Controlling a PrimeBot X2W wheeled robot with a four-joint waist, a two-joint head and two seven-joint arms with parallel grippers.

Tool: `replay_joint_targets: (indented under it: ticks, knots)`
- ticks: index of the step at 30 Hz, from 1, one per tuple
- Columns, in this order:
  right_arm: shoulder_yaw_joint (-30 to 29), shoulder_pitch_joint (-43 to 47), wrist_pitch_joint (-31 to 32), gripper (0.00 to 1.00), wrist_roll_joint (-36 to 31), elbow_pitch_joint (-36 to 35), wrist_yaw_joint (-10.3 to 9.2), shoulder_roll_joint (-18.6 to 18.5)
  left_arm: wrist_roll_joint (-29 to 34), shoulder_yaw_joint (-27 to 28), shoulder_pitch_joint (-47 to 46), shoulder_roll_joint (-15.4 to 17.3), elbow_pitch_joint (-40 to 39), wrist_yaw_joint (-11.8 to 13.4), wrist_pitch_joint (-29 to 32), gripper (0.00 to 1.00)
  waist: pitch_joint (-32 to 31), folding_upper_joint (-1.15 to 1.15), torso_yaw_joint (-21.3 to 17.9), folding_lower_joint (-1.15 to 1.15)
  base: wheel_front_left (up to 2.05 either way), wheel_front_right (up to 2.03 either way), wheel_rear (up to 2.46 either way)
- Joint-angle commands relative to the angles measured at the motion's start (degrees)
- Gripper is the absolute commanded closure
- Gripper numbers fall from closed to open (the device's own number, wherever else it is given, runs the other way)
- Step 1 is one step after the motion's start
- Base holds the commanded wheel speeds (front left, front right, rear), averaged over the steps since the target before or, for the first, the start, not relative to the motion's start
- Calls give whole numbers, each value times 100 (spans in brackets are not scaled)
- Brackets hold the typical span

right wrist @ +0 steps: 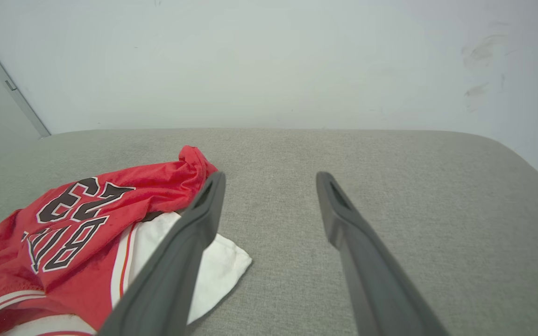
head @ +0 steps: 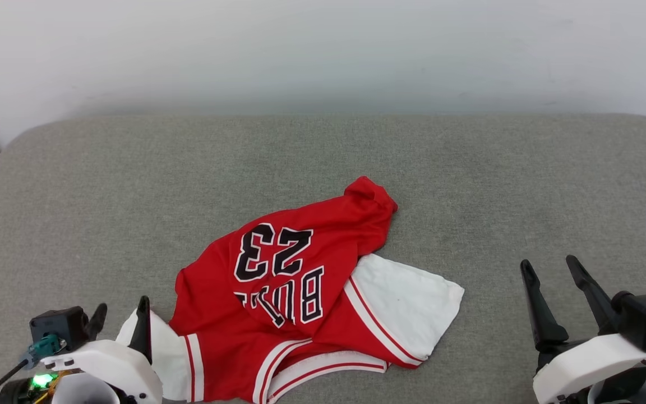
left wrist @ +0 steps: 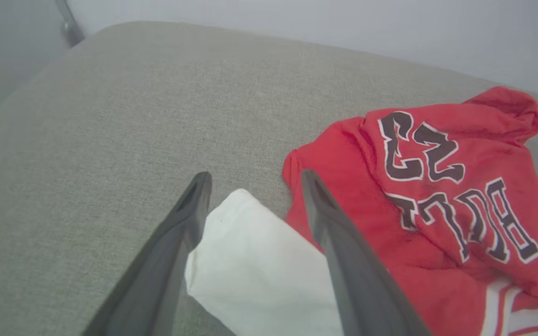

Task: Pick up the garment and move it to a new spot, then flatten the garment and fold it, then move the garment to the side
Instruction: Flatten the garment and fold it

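Head view is showing the shirt [head: 300, 269] lying crumpled between the spread left gripper [head: 122, 304] and right gripper [head: 548, 262]; flattening is seemingly waiting on pinched corners.

1. The garment [head: 300, 292] is bright red with white sleeves.
2. Its sleeve seams and collar edge carry red-and-white striped trim.
3. The black "23" and lettering on it are outlined in white.
4. The cushion [head: 469, 168] underneath is a flecked grey weave.
5. The wall [head: 323, 50] behind is plain, pale grey-white.
6. The left gripper [head: 122, 304] and right gripper [head: 548, 261] have dark grey fingers on white shells.
7. A green light [head: 42, 380] glows by the left one.
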Motion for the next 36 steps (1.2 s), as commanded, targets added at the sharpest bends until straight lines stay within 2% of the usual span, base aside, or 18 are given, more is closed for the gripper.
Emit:
replay_joint_targets:
  ticks: [1, 5, 10, 16, 20, 23, 30, 36]
  knots:
    - [-7, 66, 8, 0, -32, -30, -4, 9, 75, 15, -74, 22, -37, 30, -87, 0, -43, 0, -12, 0, 0, 0, 0]
    - [-94, 137, 123, 0, -58, -69, -4, 9, 448, -71, -179, 39, -316, -19, -574, 0, -96, 0, -20, 0, 0, 0, 0]
    - [-256, 143, 451, 0, 11, 5, -4, 9, 835, -180, -374, 29, -722, 62, -877, 0, -18, 0, 33, 0, 0, 0, 0]
    - [-380, -133, 1709, 0, 258, 463, -4, -137, 1195, -355, -606, -19, -1136, 130, -993, 0, 218, 0, 203, 0, 0, 0, 0]
    - [-114, -460, 2724, 0, 629, 801, -3, -444, 1318, -465, -755, -89, -1256, 128, -1014, 0, 419, 0, 355, 0, 0, 0, 0]
    - [181, -822, 3178, 0, 861, 1015, -4, -657, 1372, -518, -848, -129, -1292, 113, -1027, 0, 579, 0, 456, 0, 0, 0, 0]
    - [792, -1731, 3434, 0, 1047, 1907, -4, -883, 1419, -594, -1078, -250, -1172, -12, -1091, 0, 908, 0, 633, 0, 0, 0, 0]
    - [1210, -1966, 3538, 0, 1203, 3008, -3, -815, 1380, -629, -1159, -342, -1024, -69, -1138, 0, 976, 0, 785, 0, 0, 0, 0]
